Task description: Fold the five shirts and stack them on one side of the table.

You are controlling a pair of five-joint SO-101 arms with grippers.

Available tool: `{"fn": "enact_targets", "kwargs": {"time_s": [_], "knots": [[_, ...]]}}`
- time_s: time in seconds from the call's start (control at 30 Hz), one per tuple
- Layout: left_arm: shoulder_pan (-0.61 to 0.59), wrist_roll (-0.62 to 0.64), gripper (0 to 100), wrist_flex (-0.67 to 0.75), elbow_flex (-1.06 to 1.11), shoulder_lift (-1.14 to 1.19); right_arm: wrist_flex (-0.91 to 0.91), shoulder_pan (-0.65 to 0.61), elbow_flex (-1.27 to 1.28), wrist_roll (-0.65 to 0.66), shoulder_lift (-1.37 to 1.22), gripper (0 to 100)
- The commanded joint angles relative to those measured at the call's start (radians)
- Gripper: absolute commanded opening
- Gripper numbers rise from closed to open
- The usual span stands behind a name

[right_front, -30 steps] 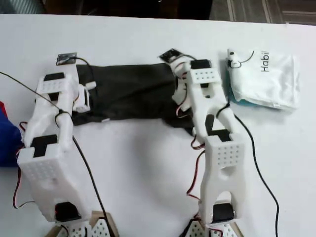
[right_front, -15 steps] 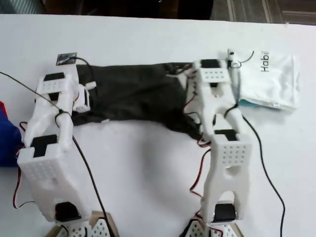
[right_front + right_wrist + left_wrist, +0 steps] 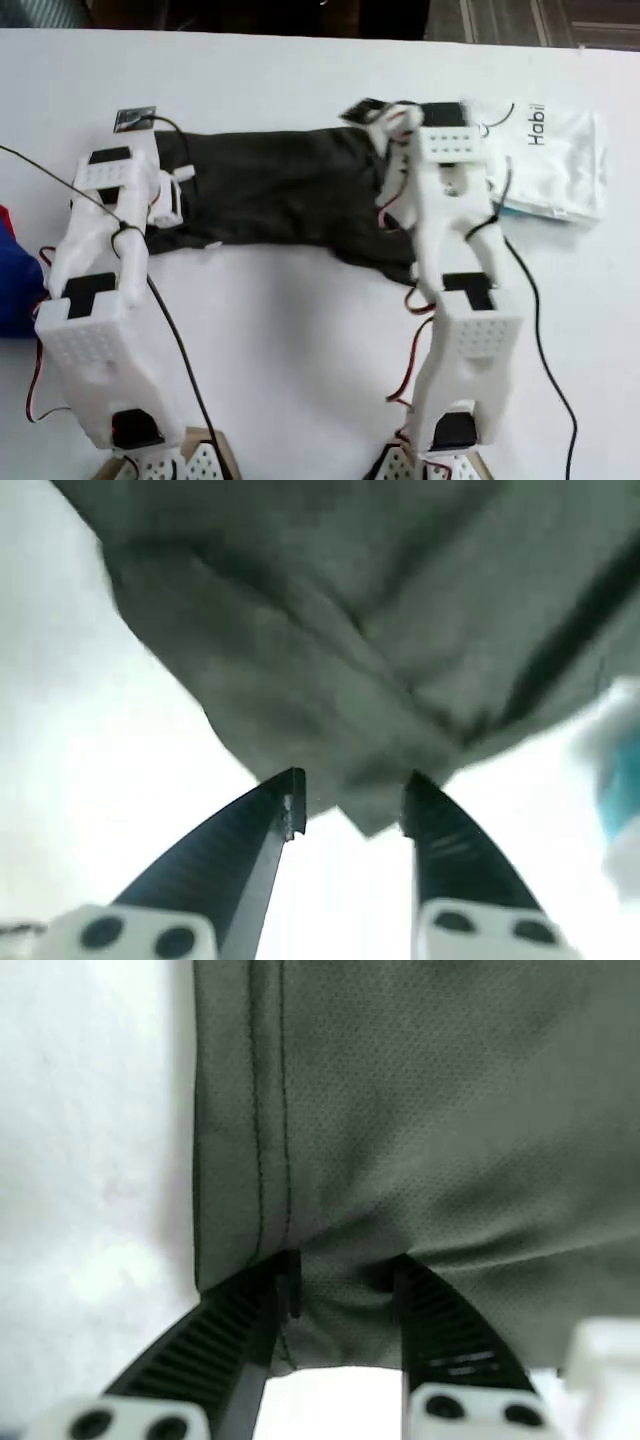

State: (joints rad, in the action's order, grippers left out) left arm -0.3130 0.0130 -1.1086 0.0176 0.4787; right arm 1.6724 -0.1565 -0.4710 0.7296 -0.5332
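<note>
A dark grey shirt [image 3: 270, 190] lies spread across the upper middle of the high view on the white counter [image 3: 300, 330], running from the left arm to the right arm. The left hand [image 3: 342, 1275] sits at the shirt's left end. Its fingers are set narrowly, with a stitched hem and a pucker of fabric held between them. The right hand [image 3: 352, 795] is at the shirt's right end, and a corner of the same cloth is caught between its narrowly set fingers. Folds of the cloth bunch towards that corner.

Just to the right of that arm, in the upper right of the high view, rests a folded white shirt [image 3: 560, 160]. A teal garment [image 3: 497, 207] shows at its lower left edge, underneath it. A blue cloth [image 3: 12, 275] lies at the left edge of the frame, well apart from the dark shirt.
</note>
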Motion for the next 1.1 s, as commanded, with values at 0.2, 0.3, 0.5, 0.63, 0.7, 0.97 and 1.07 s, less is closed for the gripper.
{"fn": "enact_targets", "kwargs": {"time_s": [0.2,0.3,0.5,0.63,0.7,0.97,1.07], "knots": [[-0.029,-0.006,17,0.038,0.001,-0.005,-0.124,-0.044,-0.023,0.006,-0.17,20.9],[-0.029,-0.006,17,0.038,0.001,-0.005,-0.13,-0.041,-0.023,0.006,-0.211,20.9],[-0.029,-0.006,17,0.038,0.001,-0.005,-0.131,-0.038,-0.043,-0.002,-0.223,10.8],[-0.029,-0.006,17,0.038,0.001,-0.005,-0.108,-0.021,-0.112,-0.003,-0.194,3.7],[-0.029,-0.006,17,0.038,0.001,-0.005,-0.094,-0.01,-0.149,-0.003,-0.166,1.4],[-0.029,-0.006,17,0.038,0.001,-0.005,-0.024,-0.016,-0.203,0.003,-0.094,1.8],[-0.029,-0.006,17,0.038,0.001,-0.005,-0.018,-0.008,-0.196,0.005,-0.097,1.9]]}}
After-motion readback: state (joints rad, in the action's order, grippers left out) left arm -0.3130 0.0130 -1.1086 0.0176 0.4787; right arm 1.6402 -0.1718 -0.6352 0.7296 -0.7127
